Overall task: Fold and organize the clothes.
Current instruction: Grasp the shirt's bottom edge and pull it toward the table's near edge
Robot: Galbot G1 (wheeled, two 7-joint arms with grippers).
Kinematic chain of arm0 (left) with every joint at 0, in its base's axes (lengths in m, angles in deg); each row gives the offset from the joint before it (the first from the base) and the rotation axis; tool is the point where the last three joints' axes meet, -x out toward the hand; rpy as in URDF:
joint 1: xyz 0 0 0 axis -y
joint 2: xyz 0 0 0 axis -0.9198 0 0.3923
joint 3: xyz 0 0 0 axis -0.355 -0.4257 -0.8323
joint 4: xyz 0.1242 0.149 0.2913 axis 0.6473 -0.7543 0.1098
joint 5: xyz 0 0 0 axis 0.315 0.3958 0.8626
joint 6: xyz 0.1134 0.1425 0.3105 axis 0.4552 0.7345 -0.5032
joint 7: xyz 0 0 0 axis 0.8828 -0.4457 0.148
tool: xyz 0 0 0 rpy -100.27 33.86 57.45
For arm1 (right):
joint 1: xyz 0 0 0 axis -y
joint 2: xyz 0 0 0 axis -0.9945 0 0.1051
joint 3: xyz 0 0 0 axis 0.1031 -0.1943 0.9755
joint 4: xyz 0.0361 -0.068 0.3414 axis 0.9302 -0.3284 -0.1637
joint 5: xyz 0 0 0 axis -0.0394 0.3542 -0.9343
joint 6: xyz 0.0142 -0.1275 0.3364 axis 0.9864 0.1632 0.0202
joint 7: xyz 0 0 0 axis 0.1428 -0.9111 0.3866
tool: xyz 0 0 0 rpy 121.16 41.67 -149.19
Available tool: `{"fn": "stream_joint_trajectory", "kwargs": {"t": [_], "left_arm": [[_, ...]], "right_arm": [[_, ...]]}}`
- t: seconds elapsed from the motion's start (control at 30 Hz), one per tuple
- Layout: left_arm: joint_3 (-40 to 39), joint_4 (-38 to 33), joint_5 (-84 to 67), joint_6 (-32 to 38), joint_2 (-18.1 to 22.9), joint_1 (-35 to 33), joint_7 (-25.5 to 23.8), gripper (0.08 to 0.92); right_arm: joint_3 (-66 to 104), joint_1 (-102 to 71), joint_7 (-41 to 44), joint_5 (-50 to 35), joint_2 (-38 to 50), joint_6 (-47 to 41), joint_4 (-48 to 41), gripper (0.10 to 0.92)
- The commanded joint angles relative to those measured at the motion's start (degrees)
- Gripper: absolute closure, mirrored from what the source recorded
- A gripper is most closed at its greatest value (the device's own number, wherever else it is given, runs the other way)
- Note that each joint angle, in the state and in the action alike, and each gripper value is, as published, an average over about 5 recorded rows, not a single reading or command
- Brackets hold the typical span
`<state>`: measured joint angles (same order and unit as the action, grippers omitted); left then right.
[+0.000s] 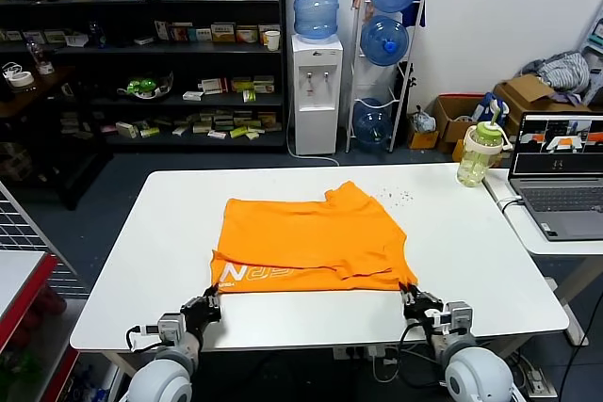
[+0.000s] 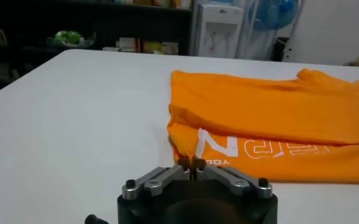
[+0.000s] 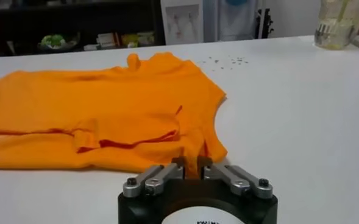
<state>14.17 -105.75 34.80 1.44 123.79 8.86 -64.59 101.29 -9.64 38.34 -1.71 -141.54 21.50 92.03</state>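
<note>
The T-shirt (image 1: 311, 242) (lettering upward) is pinched at its near corners by the closed left gripper (image 1: 211, 302) and right gripper (image 1: 411, 295), seemingly for folding on the counter (image 1: 471, 261).

The white letters (image 1: 287, 276) on the orange T-shirt (image 1: 316, 237) were partly folded under and could not be read. The laptop (image 1: 560, 176) ran off the picture's edge. The little specks (image 1: 394, 197) on the table (image 1: 471, 261) were too small to tell.
</note>
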Motion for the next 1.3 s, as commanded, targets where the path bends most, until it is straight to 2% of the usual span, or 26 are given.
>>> {"fn": "stream_joint_trajectory", "kwargs": {"t": [0.03,0.37,0.7,0.9,1.03,1.13,1.3], "left_arm": [[0.59,-2.48,-0.03,0.08,-0.51,-0.5,0.15,0.903],[4.44,-11.08,-0.77,0.64,-4.18,-8.14,1.55,0.903],[5.33,-19.83,1.13,1.03,-4.99,-19.76,2.22,0.903],[5.36,-20.77,5.05,2.39,-5.15,-25.47,1.66,0.903],[5.42,-19.1,6.19,2.77,-4.65,-25.98,1.14,0.903],[5.37,-17.06,6.44,2.73,-4.14,-24.59,1.05,0.867],[6.09,-15.47,6.55,2.69,-4.6,-22.41,1.06,0.725]], "right_arm": [[0.19,-0.19,-0.15,-0.39,0.2,0.86,1.36,0.893],[3.16,-6.19,-2.52,-3.62,4.0,3.58,9.63,0.901],[4.37,-18.54,-2.34,-2.05,5.22,3.83,16.04,0.901],[5.48,-25.06,-2.35,-0.18,5.55,4.48,17.38,0.901],[6.66,-26.9,-2.58,0.15,5.58,4.56,17.29,0.898],[6.99,-26.21,-2.89,0.31,5.13,4.58,16.54,0.864],[8.07,-24.12,-2.94,-0.31,5.17,5.0,15.93,0.732]]}}
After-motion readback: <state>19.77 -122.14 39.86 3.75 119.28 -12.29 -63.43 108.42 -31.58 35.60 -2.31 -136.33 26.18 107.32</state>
